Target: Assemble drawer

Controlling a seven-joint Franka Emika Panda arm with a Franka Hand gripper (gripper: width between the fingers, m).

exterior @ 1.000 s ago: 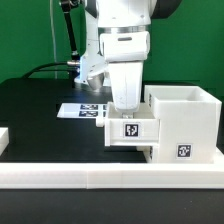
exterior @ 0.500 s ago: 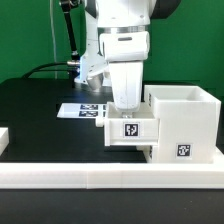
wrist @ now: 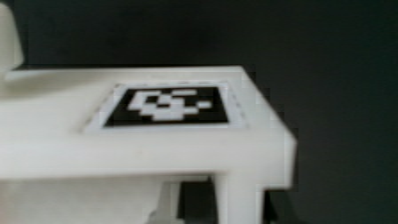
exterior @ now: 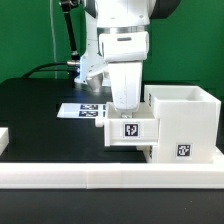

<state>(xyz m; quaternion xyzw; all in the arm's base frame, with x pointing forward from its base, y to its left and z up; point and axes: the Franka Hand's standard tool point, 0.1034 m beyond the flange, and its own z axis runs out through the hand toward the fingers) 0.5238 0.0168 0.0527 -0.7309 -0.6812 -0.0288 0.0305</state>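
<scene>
White plastic makes up everything I am working with: the large hollow cube casing stands open-topped to the exterior view's right of my gripper, with a black-and-white square tag on its front face low down. Pressed against its side, directly beneath my gripper, sits a small white box tray, also marked with a square tag on the face toward the camera. The tray touches the casing, and is held up by it above the black table, just behind the long low white bar that edges the table in front.

In my wrist view the tray fills most of the picture: a flat white surface with a blurred black-and-white tag in the middle of it, a sharp corner, and dark table beyond. Its edges look clean and square.

My arm hangs straight down from above, its white wrist housing vertical, and my gripper points down at the top of the tray. My fingertips are hidden behind the tray's upper edge in the exterior view, but they are nearly shut, most likely closed on the tray.

Behind my gripper, farther from the camera, the thin flat white marker board lies on the table with its tags facing up, partly hidden by my wrist.
</scene>
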